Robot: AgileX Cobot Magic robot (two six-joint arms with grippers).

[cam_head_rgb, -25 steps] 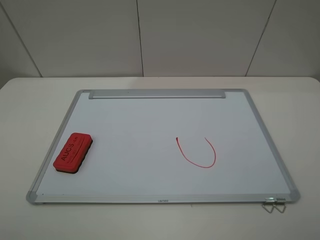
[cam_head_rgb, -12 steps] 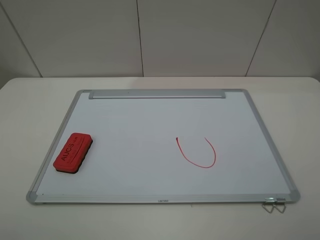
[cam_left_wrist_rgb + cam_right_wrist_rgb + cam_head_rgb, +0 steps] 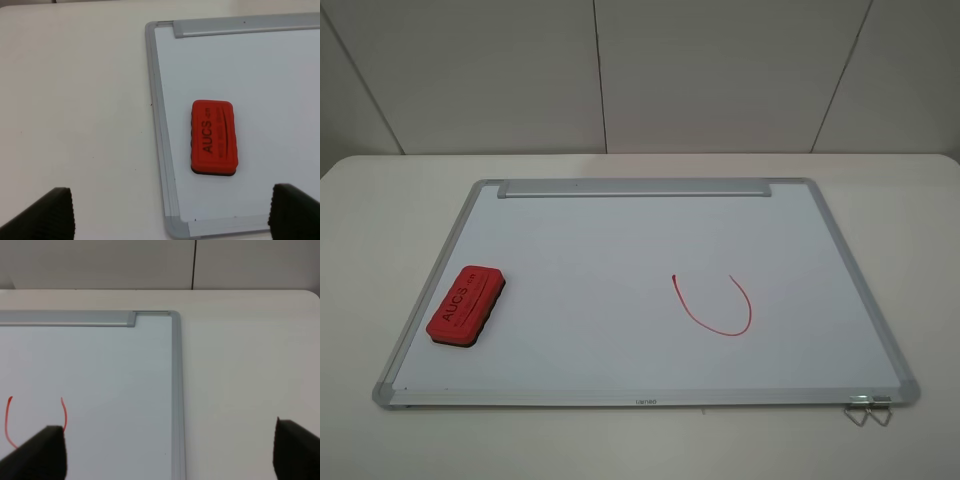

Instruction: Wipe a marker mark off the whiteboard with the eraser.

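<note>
Exterior high view, nearest first: a small silver wire clip (image 3: 867, 411) hangs off the near right corner of the large rectangular white whiteboard (image 3: 610, 235) with its silver aluminium frame, which lies flat on a pale table (image 3: 380, 200). On the board near its near left corner rests the small red block eraser (image 3: 468, 306), dark lettering facing up and a dark felt layer underneath, set at a slant just inside the left frame. Well apart from it, right of the board's middle, is the thin red marker mark (image 3: 713, 305), a hand-drawn open curve shaped like a "U". A silver tray strip (image 3: 633, 188) runs along the far edge, with a pale panelled wall (image 3: 720, 70) beyond.

No arm shows in this view. From the left wrist view, the left gripper (image 3: 172, 215) hangs above the eraser (image 3: 213, 137) with its dark fingers (image 3: 50, 215) spread wide and holding nothing. The right gripper (image 3: 169, 452) is likewise spread wide and empty over the board's far right corner, the mark (image 3: 35, 422) partly hidden behind one finger.
</note>
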